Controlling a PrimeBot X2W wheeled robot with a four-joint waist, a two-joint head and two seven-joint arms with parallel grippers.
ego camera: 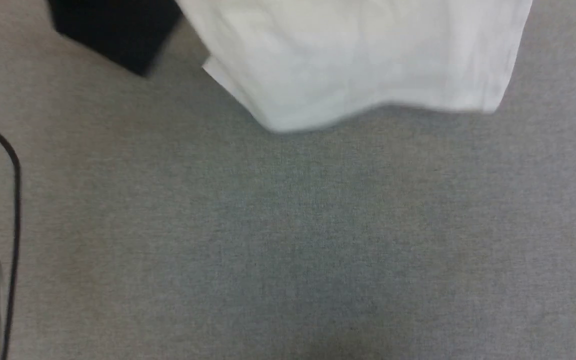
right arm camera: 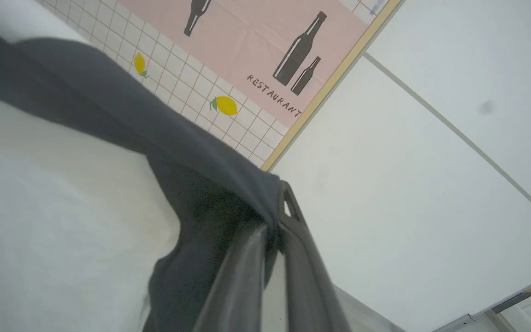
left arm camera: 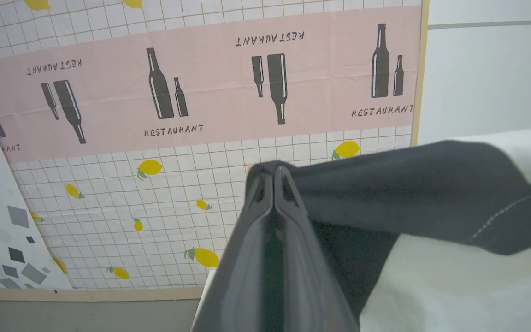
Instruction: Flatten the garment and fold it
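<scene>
- Pinching dark cloth, the left gripper (left arm camera: pixel 274 173) had its two long fingers pressed flat together with no gap. Black shoulder fabric of the garment (left arm camera: pixel 431 193) was caught at their tips and draped off to one side.
- The right gripper (right arm camera: pixel 278 203) was closed just as tightly, with black trim bunched over its fingertips and the white body (right arm camera: pixel 62 207) spreading away beside it.
- The coming move turned on one relation. The garment seemed to hang from both claws down toward the grey surface (ego camera: pixel 288 250), its long axis running from shoulders to hem and its width stretched between the two grippers. Each arm held its own shoulder, so neither looked nearer.
- Over the grey surface, the hem (ego camera: pixel 368 107) ran in a soft wavy line, with a black sleeve (ego camera: pixel 118 35) hanging at the robot's left. Blur hid whether the hem touched the grey surface or hung clear of it.
- By judgement, the next step called for lowering the hem onto the grey surface first and laying the body out flat.
- The shirt was thin, limp knit, white with faint creases, and the sleeve edge showed pale stitching. The grey surface was matte and finely woven, like felt.
- A black cable (ego camera: pixel 15 200) curved over the grey surface's left side, and beyond the surface stood a patterned panel (left arm camera: pixel 201 92) printed with bottles and lemons.
</scene>
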